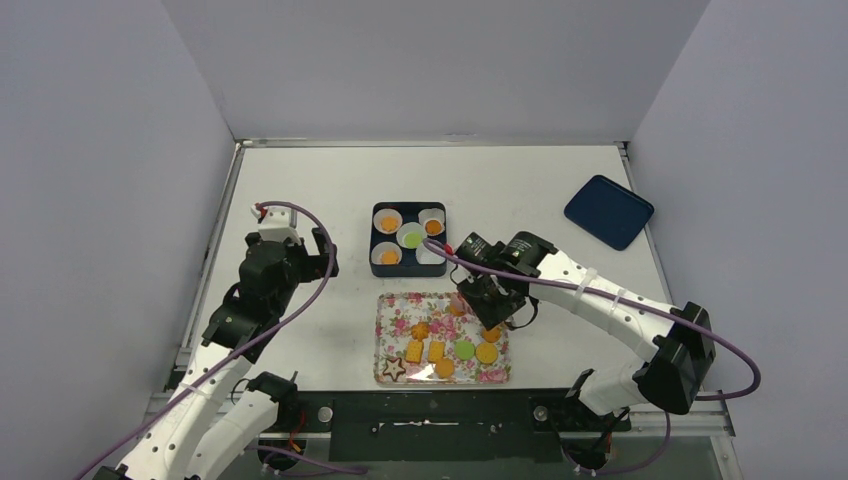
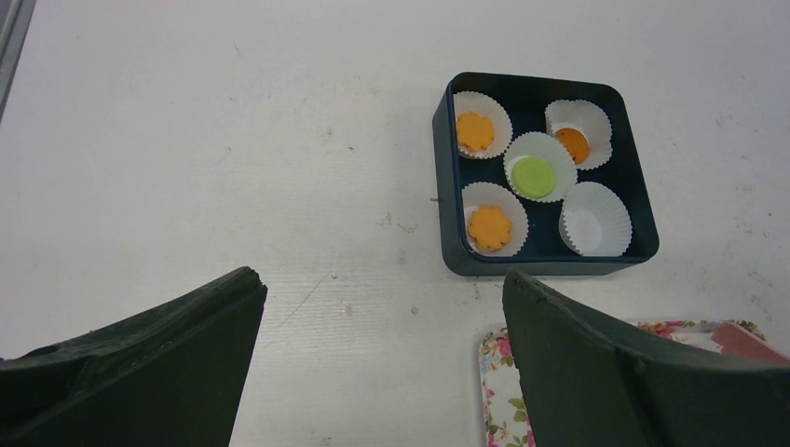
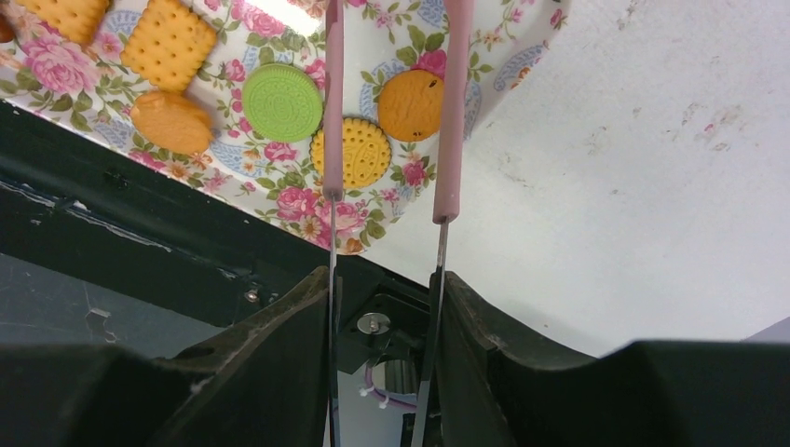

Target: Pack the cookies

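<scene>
Overhead, loose cookies (image 1: 437,352) lie on a floral tray (image 1: 381,340) at the near edge of a white bench (image 1: 300,180). Just behind the tray, a dark box (image 1: 372,240) holds white paper cups (image 1: 430,256), several with a cookie inside. In the left wrist view, the left end effector (image 2: 380,279) is released, its fingers spread wide above bare bench near the box. In the right wrist view, the right end effector (image 3: 382,289) is clenched on pink-tipped tongs (image 3: 447,112), whose tips frame an orange round cookie (image 3: 363,154) on the tray.
</scene>
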Controlling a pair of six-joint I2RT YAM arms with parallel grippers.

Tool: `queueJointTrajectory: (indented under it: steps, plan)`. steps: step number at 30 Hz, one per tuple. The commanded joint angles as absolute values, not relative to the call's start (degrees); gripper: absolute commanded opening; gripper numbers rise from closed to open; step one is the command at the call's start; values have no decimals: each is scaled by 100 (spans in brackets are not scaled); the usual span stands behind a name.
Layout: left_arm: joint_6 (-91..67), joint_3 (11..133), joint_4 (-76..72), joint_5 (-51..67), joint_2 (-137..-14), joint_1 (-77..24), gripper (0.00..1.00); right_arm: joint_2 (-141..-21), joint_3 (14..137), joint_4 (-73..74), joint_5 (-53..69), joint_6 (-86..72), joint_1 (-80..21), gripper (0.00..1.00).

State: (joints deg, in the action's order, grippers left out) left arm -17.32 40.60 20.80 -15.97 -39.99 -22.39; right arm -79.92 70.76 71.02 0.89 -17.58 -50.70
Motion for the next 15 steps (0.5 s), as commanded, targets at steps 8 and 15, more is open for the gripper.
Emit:
queueJointTrajectory:
  steps: [8,15]
  plan:
    - [-1687,4074,1868,-1490,-4009,-2206,97,-7965,6844,6756,304,-1489,-4877,38]
    - [-1687,4076,1864,-1483,-4022,-2206,97,-8124,6805,6635,438,-1341,-4858,38]
